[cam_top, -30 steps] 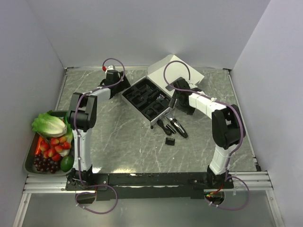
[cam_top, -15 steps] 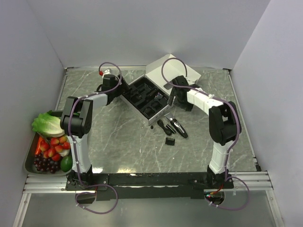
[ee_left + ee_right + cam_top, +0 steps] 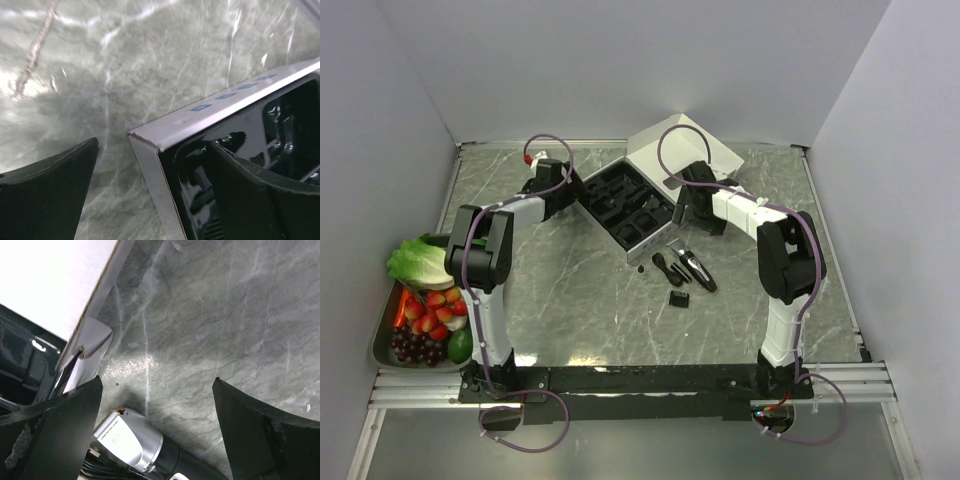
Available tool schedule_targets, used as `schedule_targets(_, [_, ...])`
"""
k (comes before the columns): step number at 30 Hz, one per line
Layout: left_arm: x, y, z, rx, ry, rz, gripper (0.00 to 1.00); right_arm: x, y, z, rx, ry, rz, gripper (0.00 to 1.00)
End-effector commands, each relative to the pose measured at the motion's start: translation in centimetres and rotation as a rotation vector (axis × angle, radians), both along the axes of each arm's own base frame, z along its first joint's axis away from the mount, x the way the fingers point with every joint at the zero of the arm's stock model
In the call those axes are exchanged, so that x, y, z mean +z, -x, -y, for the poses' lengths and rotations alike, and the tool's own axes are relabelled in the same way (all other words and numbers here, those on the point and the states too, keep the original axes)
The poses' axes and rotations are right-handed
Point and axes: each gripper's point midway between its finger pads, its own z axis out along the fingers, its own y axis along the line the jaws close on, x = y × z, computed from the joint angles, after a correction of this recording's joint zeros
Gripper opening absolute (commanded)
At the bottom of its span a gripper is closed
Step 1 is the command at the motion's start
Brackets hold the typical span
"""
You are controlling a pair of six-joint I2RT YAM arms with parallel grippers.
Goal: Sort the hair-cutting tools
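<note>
Loose clipper (image 3: 132, 442) just beside the box (image 3: 200, 112).
I see a silver toothed head and black body; left gripper (image 3: 154, 145) wide astride the box corner, right gripper (image 3: 156, 382) wide, empty.

Black-and-silver clipper (image 3: 699, 271) flat, black comb (image 3: 678, 298) nearby

Left arm (image 3: 495, 320) and right arm (image 3: 782, 335): identical build. White boxy links alternate with black joint housings. Black bases sit on a black rail (image 3: 620, 380).

A purple cable (image 3: 550, 137) runs along each arm and loops free near the wrist. The left loop carries a red connector (image 3: 527, 158). More purple loops hang under both bases.

Left gripper (image 3: 152, 155) fingers (image 3: 50, 180): matte black, broad, curved edges. Right gripper (image 3: 157, 390) fingers (image 3: 250, 430): the same (one has pale scuffing low down).
</note>
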Motion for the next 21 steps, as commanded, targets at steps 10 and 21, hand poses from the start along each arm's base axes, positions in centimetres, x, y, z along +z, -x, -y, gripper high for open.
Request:
schedule_targets(10, [12.3, -4.9, -2.5, 0.037, 0.020, 0.220, 0.96, 2.2, -1.1, -0.1, 0.009, -0.013, 0.072, 1.00])
schedule_targets(21, [4.7, -7.5, -3.5, -0.038, -0.182, 0.002, 0.88, 1.9, -1.3, -0.2, 0.019, -0.011, 0.069, 1.00])
